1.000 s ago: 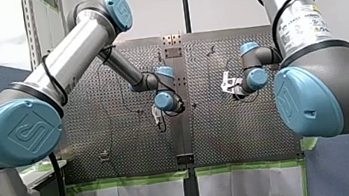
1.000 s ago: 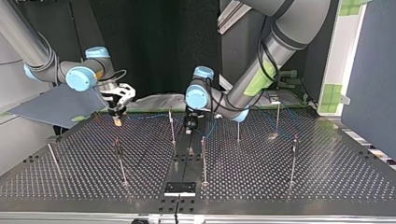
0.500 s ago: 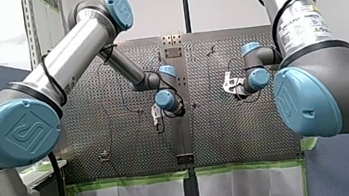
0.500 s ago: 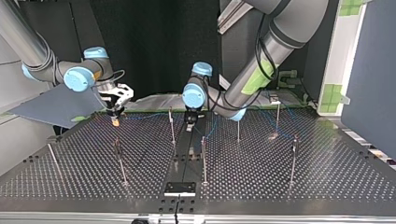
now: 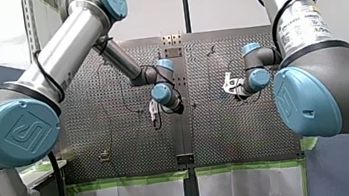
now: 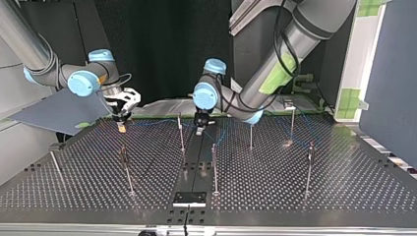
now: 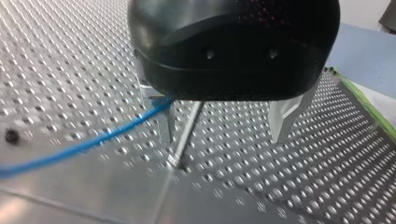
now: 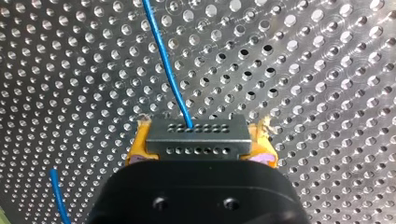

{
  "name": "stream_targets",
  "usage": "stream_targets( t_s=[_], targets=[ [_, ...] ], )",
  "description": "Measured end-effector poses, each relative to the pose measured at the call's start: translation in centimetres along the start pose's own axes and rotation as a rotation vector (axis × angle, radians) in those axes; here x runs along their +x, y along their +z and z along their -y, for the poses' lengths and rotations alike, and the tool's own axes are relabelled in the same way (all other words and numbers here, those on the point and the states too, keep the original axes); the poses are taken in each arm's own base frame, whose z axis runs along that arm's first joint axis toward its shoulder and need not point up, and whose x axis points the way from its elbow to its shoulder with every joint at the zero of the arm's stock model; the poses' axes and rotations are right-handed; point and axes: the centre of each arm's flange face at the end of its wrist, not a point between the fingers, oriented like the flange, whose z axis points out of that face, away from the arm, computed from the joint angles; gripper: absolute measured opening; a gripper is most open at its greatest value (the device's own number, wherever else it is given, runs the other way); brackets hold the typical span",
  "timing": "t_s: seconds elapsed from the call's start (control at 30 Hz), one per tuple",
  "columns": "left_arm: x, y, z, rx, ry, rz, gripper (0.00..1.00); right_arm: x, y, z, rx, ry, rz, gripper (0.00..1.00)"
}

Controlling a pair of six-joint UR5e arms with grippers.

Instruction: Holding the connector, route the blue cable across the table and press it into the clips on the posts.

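Observation:
In the right wrist view my right gripper [image 8: 198, 150] is shut, its yellow pads clamped on a grey metal connector [image 8: 196, 131]. The blue cable [image 8: 164, 60] leaves the connector and runs ahead over the perforated plate. In the top view that gripper [image 6: 122, 123] hangs low at the left. My left gripper [image 7: 224, 139] stands open, nothing clamped between its metal fingers [image 7: 166, 122]. A thin post [image 7: 187, 135] rises between them, and the blue cable [image 7: 93, 142] runs up to one finger and sideways away. In the top view it [image 6: 200, 125] hovers near the middle posts [image 6: 181, 132].
Several thin posts stand across the perforated table [image 6: 295, 191], among them a near middle post [image 6: 214, 167], right-hand posts [image 6: 292, 125] and left-hand posts [image 6: 126, 169]. A black plate [image 6: 189, 198] lies at the near middle edge. Both arms' elbows fill the front view's foreground.
My left gripper has shifted a little back and up beside the middle post, its wrist rising. My right gripper with the connector has stayed almost still.

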Motion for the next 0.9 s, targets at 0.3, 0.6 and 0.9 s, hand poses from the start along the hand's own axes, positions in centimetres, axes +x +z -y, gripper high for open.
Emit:
stream_targets(
  t_s=[0.3,0.6,0.9],
  targets=[
    [-0.9,-3.6,1.1,0.022,0.033,-0.004,1.00,-0.1,0.0,0.0,0.001,0.003,0.003,0.00],
    [-0.4,-7.8,4.2,0.065,0.048,-0.007,1.00,0.0,0.0,-0.8,-0.012,0.009,0.006,0.00],
    [-0.8,-9.1,8.7,0.086,-0.002,0.081,1.00,0.2,-0.2,-2.3,-0.042,0.015,0.028,0.00]
  ],
)
